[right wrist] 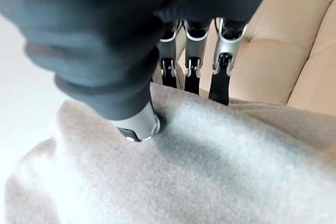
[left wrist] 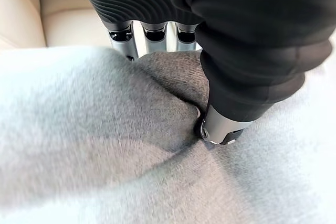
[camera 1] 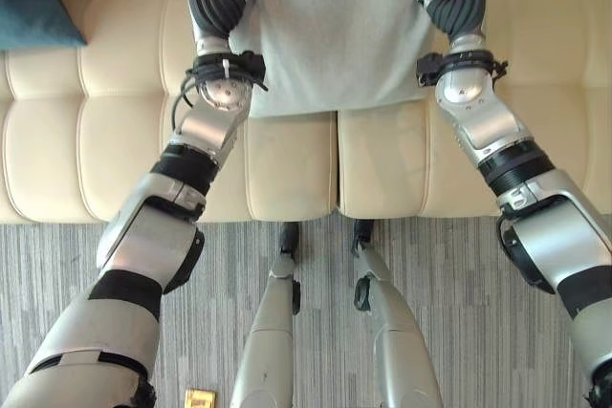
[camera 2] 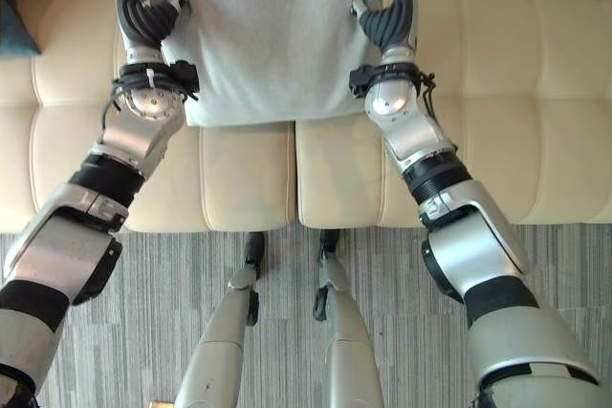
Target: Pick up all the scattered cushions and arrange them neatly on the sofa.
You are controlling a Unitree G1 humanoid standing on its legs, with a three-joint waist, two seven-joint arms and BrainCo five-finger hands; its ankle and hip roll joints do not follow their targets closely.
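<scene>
Left eye view: left hand and right hand pinch the large grey fabric cushion between them over the cream leather sofa; next, lowering and releasing.

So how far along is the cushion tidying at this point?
Midway, it seems. A teal cushion already lies on the cream sofa at the robot's left. In hand: a grey cushion, pinched at its two sides by the left hand and the right hand, thumbs pressed into the fabric, held over the seat. Left to do: set it down neatly. Whether more cushions wait elsewhere cannot be told.
</scene>
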